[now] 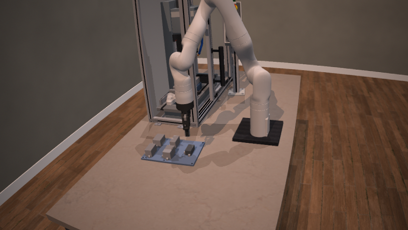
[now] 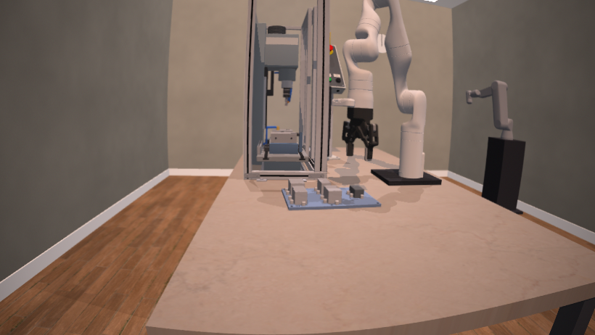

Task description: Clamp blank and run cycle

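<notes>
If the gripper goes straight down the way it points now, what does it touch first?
Most likely the bare table top just behind the blue plate. The open gripper hangs empty, apparently between plate and guard; depth is uncertain, so the plate's back edge is possible.

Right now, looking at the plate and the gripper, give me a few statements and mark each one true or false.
1. The gripper is open and holds nothing. True.
2. Four grey blanks and one dark setting master stand on the blue plate. True.
3. The setting master lies knocked over on the table. False: it stands on the plate.
4. The gripper is inside the guard. False: it hangs outside, above the table.
</notes>
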`<state>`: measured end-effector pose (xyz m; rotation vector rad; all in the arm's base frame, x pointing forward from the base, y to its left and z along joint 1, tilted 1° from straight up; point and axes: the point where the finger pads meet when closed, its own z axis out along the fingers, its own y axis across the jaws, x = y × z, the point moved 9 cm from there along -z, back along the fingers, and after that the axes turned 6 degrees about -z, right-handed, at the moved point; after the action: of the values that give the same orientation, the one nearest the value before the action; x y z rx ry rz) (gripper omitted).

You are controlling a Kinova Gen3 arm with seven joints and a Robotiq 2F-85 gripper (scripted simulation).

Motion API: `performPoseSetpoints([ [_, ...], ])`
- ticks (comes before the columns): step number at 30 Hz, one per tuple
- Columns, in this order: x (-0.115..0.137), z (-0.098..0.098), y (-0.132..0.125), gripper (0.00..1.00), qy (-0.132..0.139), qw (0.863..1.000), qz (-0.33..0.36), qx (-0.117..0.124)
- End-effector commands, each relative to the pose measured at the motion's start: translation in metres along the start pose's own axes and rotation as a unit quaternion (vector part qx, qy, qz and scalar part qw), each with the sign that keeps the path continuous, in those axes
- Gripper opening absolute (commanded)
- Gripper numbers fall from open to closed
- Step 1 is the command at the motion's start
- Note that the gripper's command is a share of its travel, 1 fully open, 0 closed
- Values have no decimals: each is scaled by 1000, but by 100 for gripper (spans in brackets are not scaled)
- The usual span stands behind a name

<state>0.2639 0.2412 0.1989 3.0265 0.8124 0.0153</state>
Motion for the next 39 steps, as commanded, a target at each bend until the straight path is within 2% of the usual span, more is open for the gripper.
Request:
performPoseSetpoints([
  [1,0,0,0,100,1,1000,2,-1],
  [6,0,0,0,100,1,1000,2,-1],
  [11,0,0,0,100,1,993,116,-1],
  [23,0,0,0,100,1,993,116,-1],
  [28,0,0,0,100,1,973,230,-1],
  [39,0,0,0,100,1,973,230,-1],
])
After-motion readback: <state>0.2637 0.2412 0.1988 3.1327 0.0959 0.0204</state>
